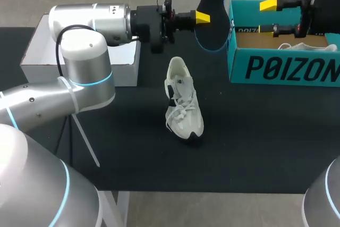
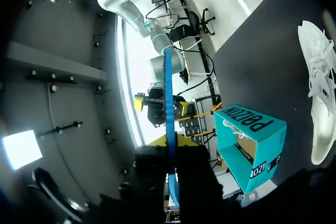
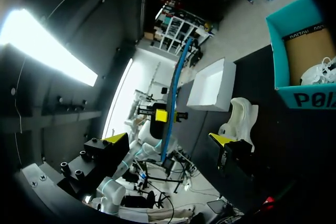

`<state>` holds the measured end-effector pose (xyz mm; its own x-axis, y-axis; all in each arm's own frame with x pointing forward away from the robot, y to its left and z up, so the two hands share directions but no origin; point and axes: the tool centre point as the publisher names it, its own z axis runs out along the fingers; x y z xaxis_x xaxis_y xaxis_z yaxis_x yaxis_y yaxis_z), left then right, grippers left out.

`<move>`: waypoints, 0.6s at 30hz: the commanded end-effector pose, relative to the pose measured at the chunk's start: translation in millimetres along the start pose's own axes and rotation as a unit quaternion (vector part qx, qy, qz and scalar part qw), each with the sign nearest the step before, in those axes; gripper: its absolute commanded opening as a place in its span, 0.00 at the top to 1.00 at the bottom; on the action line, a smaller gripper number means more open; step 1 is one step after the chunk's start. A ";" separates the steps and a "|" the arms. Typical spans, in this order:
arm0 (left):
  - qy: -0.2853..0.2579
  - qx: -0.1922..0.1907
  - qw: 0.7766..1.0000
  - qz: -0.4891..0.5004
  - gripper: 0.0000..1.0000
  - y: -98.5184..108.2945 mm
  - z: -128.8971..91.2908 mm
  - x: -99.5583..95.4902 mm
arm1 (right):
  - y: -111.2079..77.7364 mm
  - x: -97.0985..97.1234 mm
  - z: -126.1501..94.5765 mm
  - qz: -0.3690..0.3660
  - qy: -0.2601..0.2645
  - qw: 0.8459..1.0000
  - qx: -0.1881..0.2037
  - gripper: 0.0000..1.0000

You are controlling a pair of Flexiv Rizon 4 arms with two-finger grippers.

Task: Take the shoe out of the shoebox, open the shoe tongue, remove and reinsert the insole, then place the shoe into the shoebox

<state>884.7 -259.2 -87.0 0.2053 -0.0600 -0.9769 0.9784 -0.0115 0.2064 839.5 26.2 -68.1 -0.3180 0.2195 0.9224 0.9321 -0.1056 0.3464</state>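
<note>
Head view, from the left: a white box lid [image 1: 37,59] sits partly hidden behind the left arm. The left gripper [image 1: 204,17] is clenched on the black insole [image 1: 212,9] and holds it upright in the air. Only one of its yellow tips shows; the other is hidden behind the insole. Below it the white shoe [image 1: 183,102] sits on the black table [image 1: 255,147], apart from the teal shoebox [image 1: 281,65], which is cut off at the view's edge. A second shoe [image 1: 311,46] lies inside, mostly hidden by the box wall. The right gripper [image 1: 273,15] hovers over the box with its fingers spread, grasping nothing.

The left wrist view shows the insole [image 2: 169,108] only edge-on, as a thin blue line running out between the gripper's own dark fingers, whose yellow tips show on either side of it.

The right wrist view shows the hollow inside of the lid [image 3: 210,85]. It also shows the insole [image 3: 176,87] edge-on, ahead of its own spread tips.
</note>
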 end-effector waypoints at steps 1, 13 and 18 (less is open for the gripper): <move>-0.001 -0.001 1.000 0.001 1.00 0.0 0.9 0.5 | -0.4 0.1 1.0 0.000 -0.001 1.000 -0.001 0.00; 0.027 -0.031 0.998 -0.040 1.00 1.1 8.3 6.0 | -0.4 0.1 1.0 0.000 -0.001 1.000 -0.001 0.00; 0.027 -0.076 0.985 -0.152 1.00 7.1 2.2 8.3 | -0.4 0.1 1.0 0.000 -0.001 1.000 -0.001 0.00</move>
<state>897.9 -260.8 -98.0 0.1193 -0.0200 -0.9927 0.9920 0.0437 0.1183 839.5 26.2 -68.0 -0.3178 0.2198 0.9223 0.9322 -0.1053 0.3463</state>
